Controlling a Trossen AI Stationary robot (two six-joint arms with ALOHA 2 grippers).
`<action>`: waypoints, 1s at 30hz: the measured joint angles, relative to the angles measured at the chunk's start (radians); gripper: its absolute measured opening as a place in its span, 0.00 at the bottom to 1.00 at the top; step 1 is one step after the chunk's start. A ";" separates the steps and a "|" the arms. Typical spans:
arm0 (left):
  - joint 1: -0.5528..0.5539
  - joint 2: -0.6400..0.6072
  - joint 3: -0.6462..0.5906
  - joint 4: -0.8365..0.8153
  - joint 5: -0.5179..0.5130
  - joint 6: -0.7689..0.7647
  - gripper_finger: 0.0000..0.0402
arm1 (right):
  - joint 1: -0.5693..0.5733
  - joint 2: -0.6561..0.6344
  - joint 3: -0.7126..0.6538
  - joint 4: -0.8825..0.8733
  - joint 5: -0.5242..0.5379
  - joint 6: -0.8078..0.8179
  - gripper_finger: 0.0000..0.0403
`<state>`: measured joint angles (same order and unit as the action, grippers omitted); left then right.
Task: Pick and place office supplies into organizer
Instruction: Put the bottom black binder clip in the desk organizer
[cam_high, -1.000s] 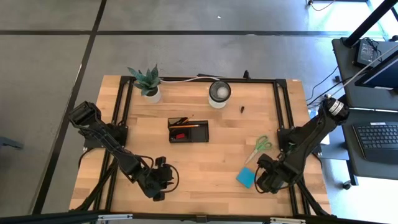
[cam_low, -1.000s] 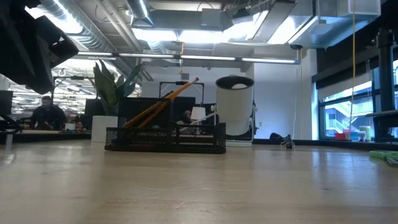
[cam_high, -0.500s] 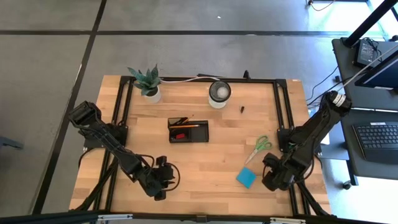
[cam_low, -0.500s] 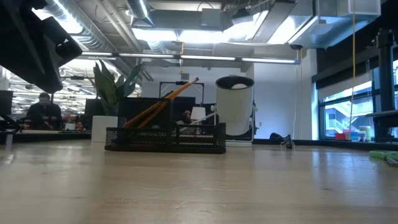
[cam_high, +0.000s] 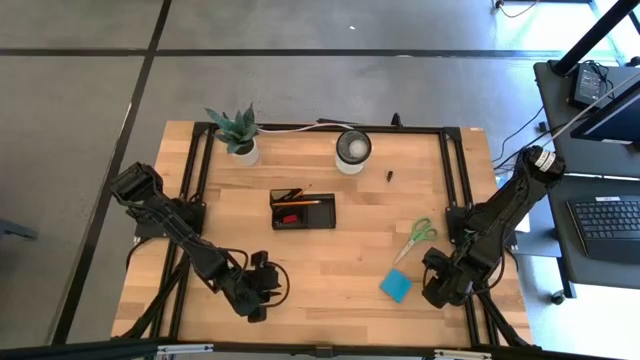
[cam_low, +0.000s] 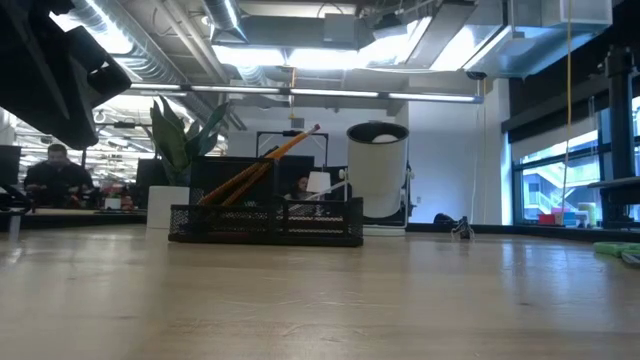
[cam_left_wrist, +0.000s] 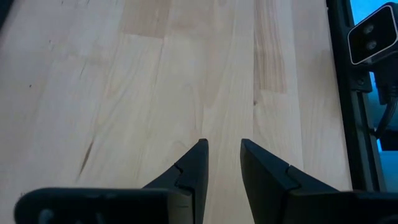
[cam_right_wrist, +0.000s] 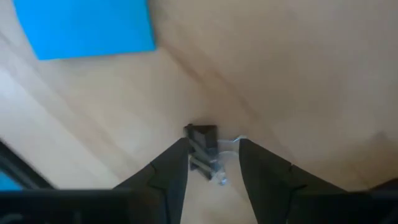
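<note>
On pale, plank-jointed butcher-block table (cam_high: 330, 255), framed by black metal rails: matte black mesh organizer (cam_high: 302, 211), rectangular, low-walled, near the middle. Inside it, orange pencils (cam_high: 303, 203) lying across the top and, seen from table height, leaning up over the rim (cam_low: 262, 160); small red eraser (cam_high: 289, 217) in a lower compartment; dark pen-like sticks toward the left end, too small to name surely.

Behind the organizer, round white-rimmed cup (cam_high: 352, 149), cylindrical, smooth, contents not clear. Off to its left, potted plant (cam_high: 237, 133) with spiky green leaves in a white pot. Right of the cup, tiny black clip (cam_high: 389, 176) alone on bare wood.

Toward the near right corner: green-handled scissors (cam_high: 418, 236) lying flat, blades pointing to the front; just below them, blue square sticky-note pad (cam_high: 395, 286), flat and crisp-edged, turned cornerwise.

Right gripper (cam_high: 436, 290) low over the table just beside the pad's right edge, dark wedge-shaped fingers (cam_right_wrist: 166, 172) parted by a narrow gap, with a small black binder clip with silvery wire handles (cam_right_wrist: 203, 151) lying on the wood between the tips; contact with the pads not clear, no firm hold visible.

Left gripper (cam_high: 262, 290) near the front left of the table, angular black fingers (cam_left_wrist: 191, 171) slightly apart over bare wood, holding nothing.
</note>
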<state>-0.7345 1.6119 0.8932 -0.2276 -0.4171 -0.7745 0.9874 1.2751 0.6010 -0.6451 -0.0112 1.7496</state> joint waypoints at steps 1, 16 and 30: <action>0.000 0.000 0.000 0.000 0.000 0.000 0.21 | 0.000 0.000 0.000 0.001 -0.017 0.000 0.36; 0.000 0.000 0.000 0.000 0.000 0.001 0.21 | 0.000 0.000 0.000 -0.001 -0.043 -0.004 0.30; 0.000 0.000 0.000 0.000 0.000 -0.025 0.21 | 0.000 0.002 -0.055 0.111 -0.036 -0.050 0.28</action>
<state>-0.7345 1.6123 0.8932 -0.2276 -0.4171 -0.7997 0.9874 1.2766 0.5456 -0.5336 -0.0467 1.7000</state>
